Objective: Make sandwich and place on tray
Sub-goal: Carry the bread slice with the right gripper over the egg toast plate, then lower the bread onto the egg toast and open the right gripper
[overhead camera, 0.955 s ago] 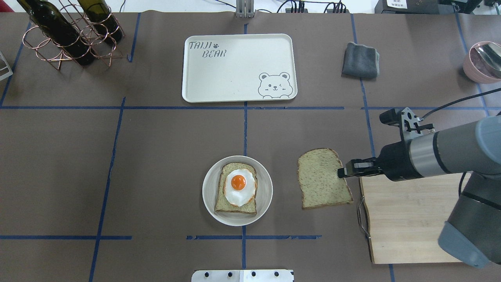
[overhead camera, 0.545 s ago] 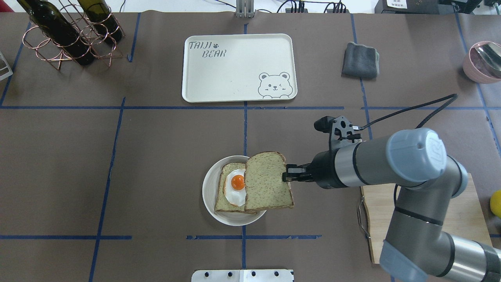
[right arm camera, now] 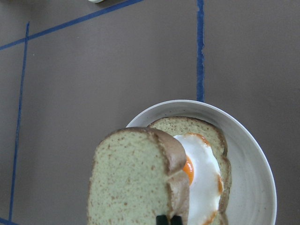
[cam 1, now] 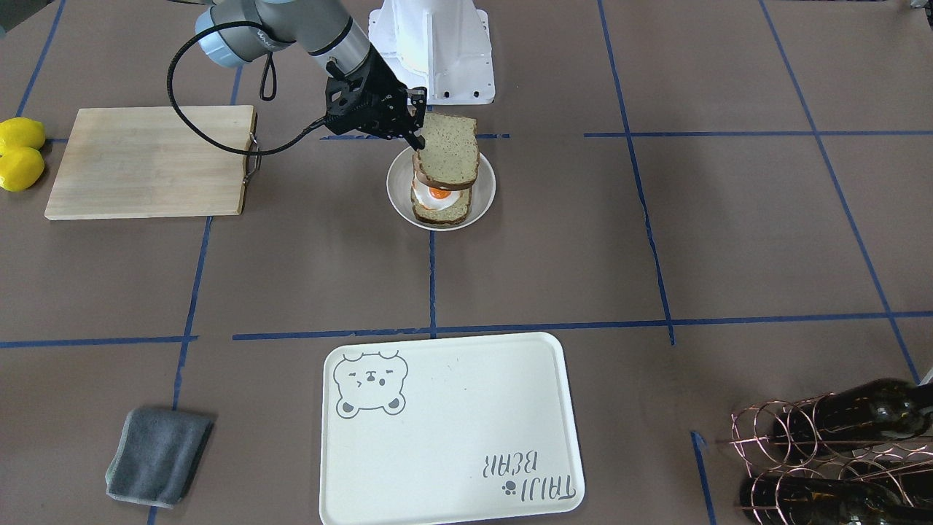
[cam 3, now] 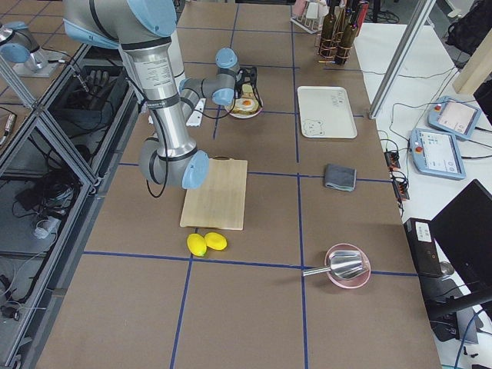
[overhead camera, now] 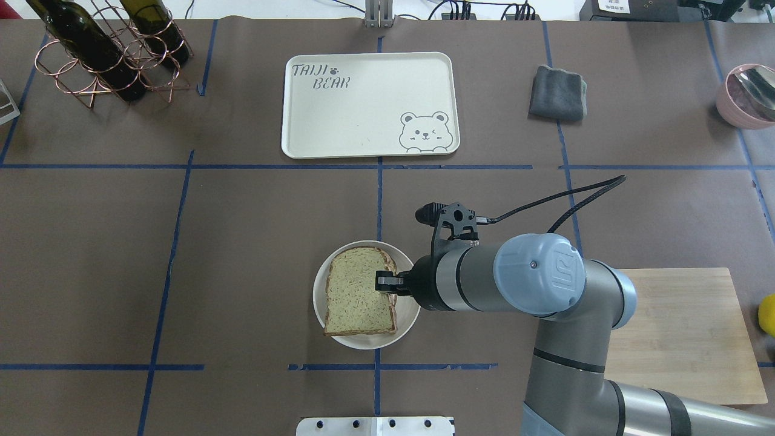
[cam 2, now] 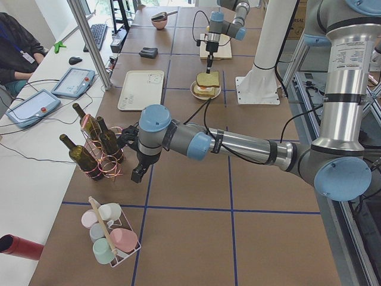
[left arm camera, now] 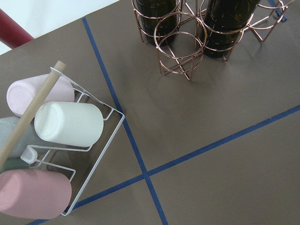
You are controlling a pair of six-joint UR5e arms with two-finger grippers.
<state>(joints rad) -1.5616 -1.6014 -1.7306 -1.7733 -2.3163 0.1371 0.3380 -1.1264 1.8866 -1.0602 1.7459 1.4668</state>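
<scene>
My right gripper [overhead camera: 385, 282] is shut on the edge of the top bread slice [overhead camera: 357, 290] and holds it a little above the round white dish [overhead camera: 363, 343]. In the front-facing view the top bread slice [cam 1: 447, 149] hangs over the fried egg [cam 1: 437, 193], which lies on the lower slice [cam 1: 442, 212]. The right wrist view shows the held slice [right arm camera: 129, 178] beside the egg [right arm camera: 204, 178]. The cream tray [overhead camera: 369, 103] with the bear drawing lies bare at the far centre. My left gripper [cam 2: 138, 174] is off to the left by the wine rack; I cannot tell if it is open.
A wooden cutting board [overhead camera: 666, 333] lies to the right and two lemons [cam 1: 20, 153] sit beyond its end. A grey cloth [overhead camera: 557, 92] and a pink bowl [overhead camera: 748, 94] are far right. A wine rack [overhead camera: 103, 54] stands far left, with a cup rack [left arm camera: 56, 154] nearby.
My right gripper has carried the bread slice leftward from beside the cutting board to over the dish, where it now covers the egg in the overhead view.
</scene>
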